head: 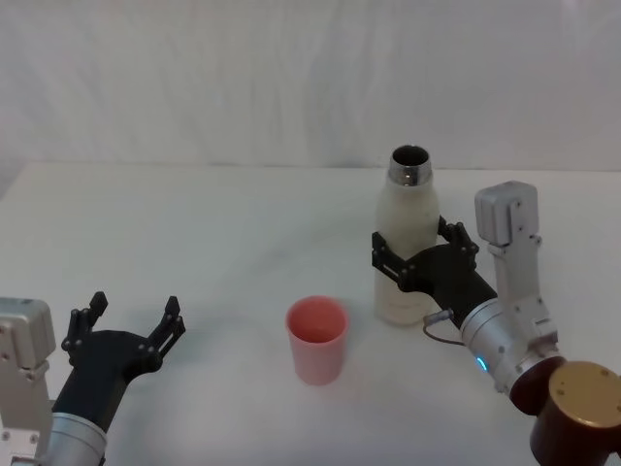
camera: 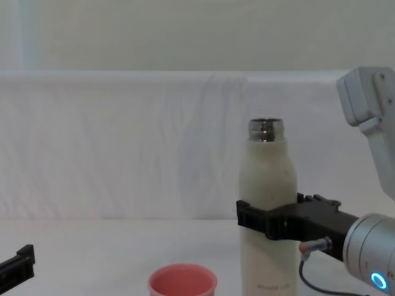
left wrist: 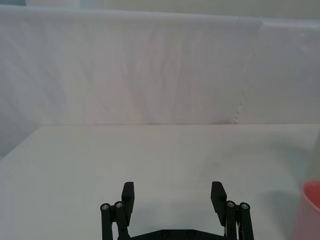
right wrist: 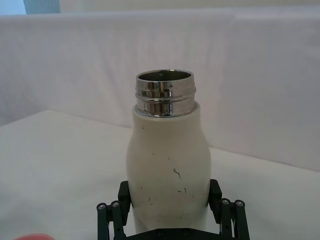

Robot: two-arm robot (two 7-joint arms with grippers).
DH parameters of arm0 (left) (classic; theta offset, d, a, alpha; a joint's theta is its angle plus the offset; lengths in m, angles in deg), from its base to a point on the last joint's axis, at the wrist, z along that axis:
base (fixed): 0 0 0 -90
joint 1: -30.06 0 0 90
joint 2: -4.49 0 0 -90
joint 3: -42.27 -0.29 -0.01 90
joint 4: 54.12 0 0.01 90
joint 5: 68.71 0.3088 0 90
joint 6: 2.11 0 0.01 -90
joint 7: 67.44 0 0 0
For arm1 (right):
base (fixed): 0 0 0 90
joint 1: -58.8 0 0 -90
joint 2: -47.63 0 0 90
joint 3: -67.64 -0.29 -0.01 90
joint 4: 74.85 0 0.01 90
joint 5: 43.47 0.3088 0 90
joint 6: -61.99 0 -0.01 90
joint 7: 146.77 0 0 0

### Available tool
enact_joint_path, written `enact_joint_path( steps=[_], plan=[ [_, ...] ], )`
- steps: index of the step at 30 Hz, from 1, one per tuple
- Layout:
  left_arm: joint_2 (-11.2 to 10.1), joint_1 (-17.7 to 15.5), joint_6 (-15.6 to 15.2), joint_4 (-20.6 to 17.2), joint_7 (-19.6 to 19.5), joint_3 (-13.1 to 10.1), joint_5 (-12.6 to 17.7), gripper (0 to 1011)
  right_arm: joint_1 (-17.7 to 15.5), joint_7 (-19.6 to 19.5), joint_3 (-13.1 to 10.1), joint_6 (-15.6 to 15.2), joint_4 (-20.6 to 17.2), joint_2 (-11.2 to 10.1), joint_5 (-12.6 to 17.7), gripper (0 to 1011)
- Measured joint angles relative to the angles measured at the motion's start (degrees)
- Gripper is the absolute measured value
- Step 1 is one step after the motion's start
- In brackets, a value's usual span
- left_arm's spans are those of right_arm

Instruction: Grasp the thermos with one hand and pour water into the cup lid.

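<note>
between right gripper [head: 419,254] jaws, upright thermos [head: 408,236]

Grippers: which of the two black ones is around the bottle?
The right gripper, its fingers around the cream-white cylindrical thermos; the left gripper is open above bare table.

The head view looks steeply down on the white counter [head: 194,223]; the chest view looks level across it. Both share the tall cream-white steel-necked thermos [head: 408,243], centre-right, which the right wrist view sees close up.
</note>
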Motion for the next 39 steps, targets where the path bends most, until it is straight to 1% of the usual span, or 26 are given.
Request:
enact_joint_path(
  steps=[2, 5, 7, 8, 9, 12, 15, 17, 18, 22, 24, 27, 31, 34, 35, 38, 39],
  plan=[
    [0.00, 0.00, 0.00, 0.00, 0.00, 0.00, 0.00, 1001, -0.21, -0.33, -0.01, 0.16, -0.56, -0.16, -0.56, 956],
    [0.00, 0.00, 0.00, 0.00, 0.00, 0.00, 0.00, 1001, -0.73, -1.13, 0.15, 0.52, -2.05, -0.72, -2.29, 956],
    [0.00, 0.00, 0.00, 0.00, 0.00, 0.00, 0.00, 1001, -1.11, -1.59, 0.42, 0.65, -3.17, -1.31, -3.88, 956],
    [0.00, 0.00, 0.00, 0.00, 0.00, 0.00, 0.00, 1001, -1.37, -1.89, 0.61, 0.70, -4.07, -1.87, -5.20, 956],
    [0.00, 0.00, 0.00, 0.00, 0.00, 0.00, 0.00, 1001, -1.37, -1.89, 0.61, 0.70, -4.07, -1.87, -5.20, 956],
    [0.00, 0.00, 0.00, 0.00, 0.00, 0.00, 0.00, 1001, -1.96, -2.24, 1.01, 0.76, -6.00, -3.35, -8.62, 956],
    [0.00, 0.00, 0.00, 0.00, 0.00, 0.00, 0.00, 1001, -2.32, -2.25, 1.17, 0.77, -6.87, -4.30, -10.48, 956],
    [0.00, 0.00, 0.00, 0.00, 0.00, 0.00, 0.00, 1001, -2.71, -2.22, 1.23, 0.77, -7.70, -5.31, -12.26, 956],
    [0.00, 0.00, 0.00, 0.00, 0.00, 0.00, 0.00, 1001, -2.98, -2.13, 1.27, 0.76, -8.28, -5.97, -13.31, 956],
    [0.00, 0.00, 0.00, 0.00, 0.00, 0.00, 0.00, 1001, -3.47, -1.63, 1.55, 0.54, -9.20, -7.34, -15.75, 956],
    [0.00, 0.00, 0.00, 0.00, 0.00, 0.00, 0.00, 1001, -3.95, -0.91, 2.05, 0.22, -10.21, -8.75, -18.22, 956],
    [0.00, 0.00, 0.00, 0.00, 0.00, 0.00, 0.00, 1001, -4.25, -0.34, 2.37, 0.05, -10.84, -9.64, -19.77, 956],
    [0.00, 0.00, 0.00, 0.00, 0.00, 0.00, 0.00, 1001, -4.52, 0.79, 3.14, -0.09, -11.70, -10.99, -22.62, 956],
    [0.00, 0.00, 0.00, 0.00, 0.00, 0.00, 0.00, 1001, -4.49, 1.69, 3.92, -0.35, -12.20, -11.94, -24.88, 956],
    [0.00, 0.00, 0.00, 0.00, 0.00, 0.00, 0.00, 1001, -4.37, 2.00, 4.33, -0.53, -12.36, -12.35, -26.08, 956],
    [0.00, 0.00, 0.00, 0.00, 0.00, 0.00, 0.00, 1001, -4.10, 2.30, 4.88, -0.90, -12.55, -12.90, -28.11, 956],
    [0.00, 0.00, 0.00, 0.00, 0.00, 0.00, 0.00, 1001, -3.94, 2.39, 5.24, -1.18, -12.60, -13.18, -29.46, 956]
  ],
)
